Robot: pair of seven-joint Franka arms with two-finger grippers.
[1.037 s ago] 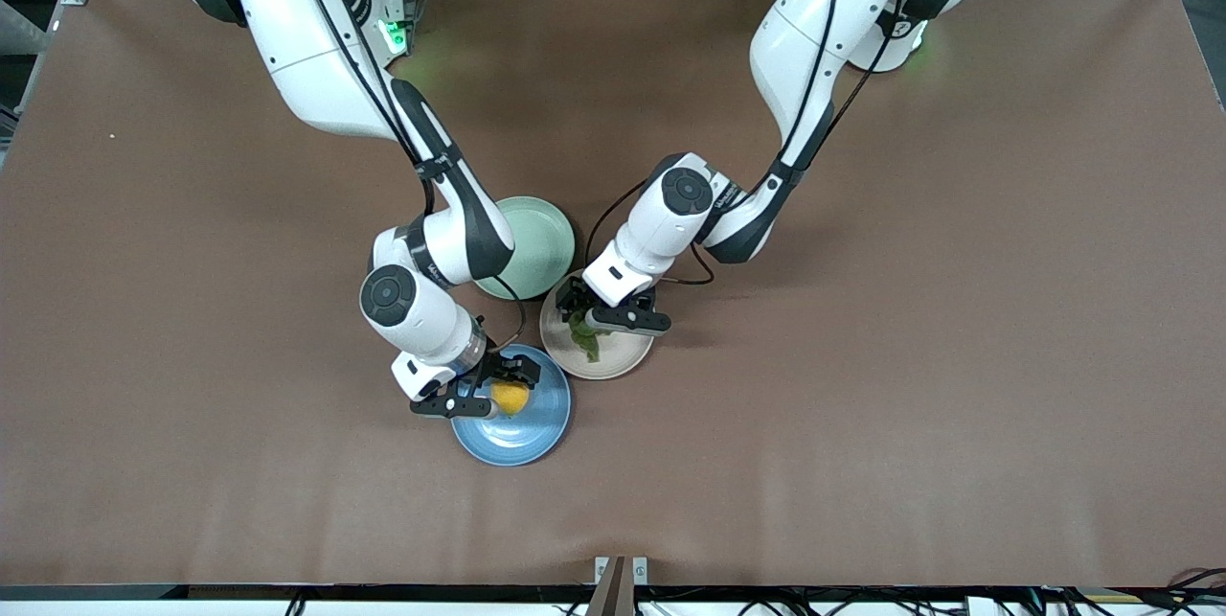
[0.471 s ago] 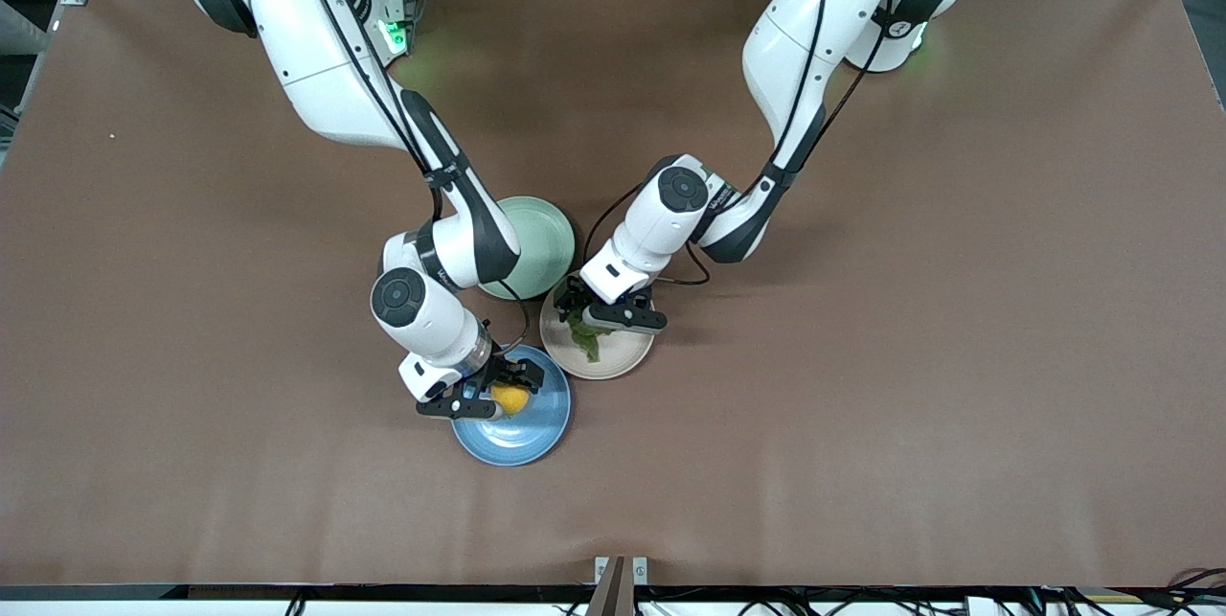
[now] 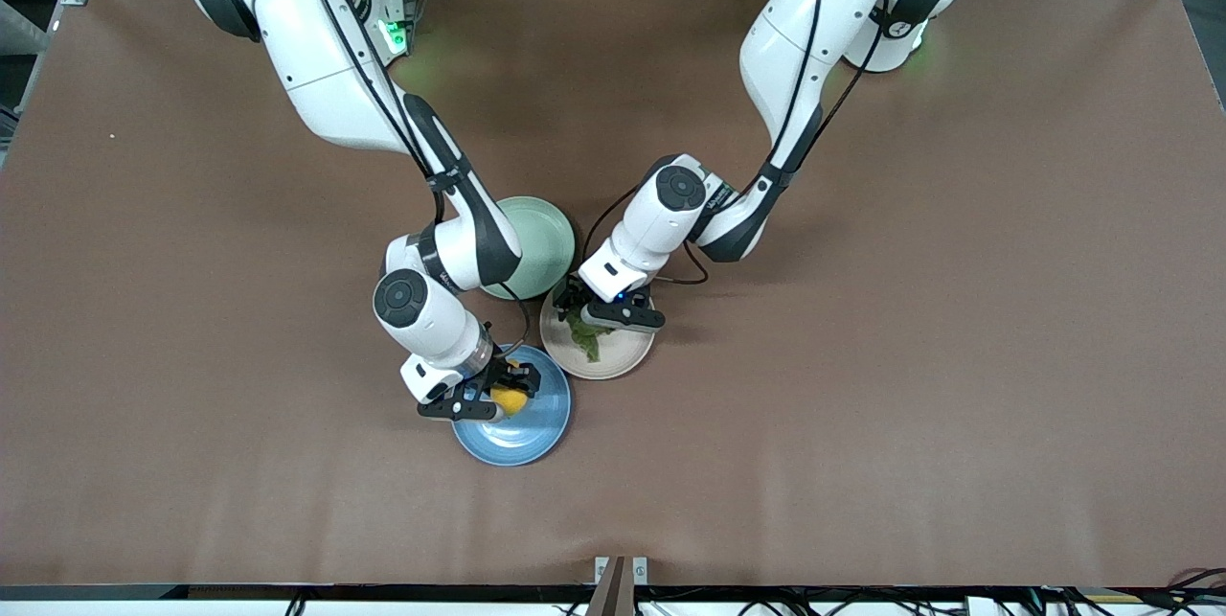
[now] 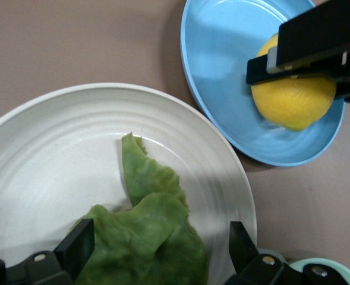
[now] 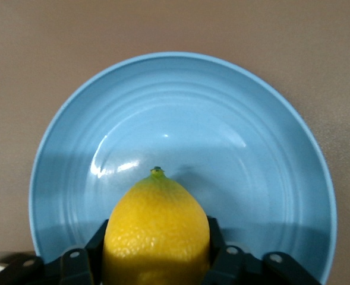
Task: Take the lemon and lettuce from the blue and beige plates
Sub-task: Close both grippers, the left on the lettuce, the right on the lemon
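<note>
A yellow lemon (image 3: 510, 399) sits in the blue plate (image 3: 529, 434), on the side toward the robots. My right gripper (image 3: 500, 394) is shut on it, fingers pressed to both sides; the right wrist view shows the lemon (image 5: 157, 228) in my gripper (image 5: 157, 252) over the blue plate (image 5: 180, 113). A green lettuce leaf (image 3: 584, 336) lies on the beige plate (image 3: 613, 362). My left gripper (image 3: 594, 314) is low over it, open, one finger either side; the left wrist view shows the lettuce (image 4: 145, 231) on the plate (image 4: 50, 166).
A pale green plate (image 3: 544, 238) stands farther from the front camera, touching the beige plate's rim. The three plates crowd together mid-table, with both forearms close side by side over them. Brown table stretches all around.
My right gripper's fingers have closed in on the lemon. My left gripper has stayed about where it was over the lettuce.
</note>
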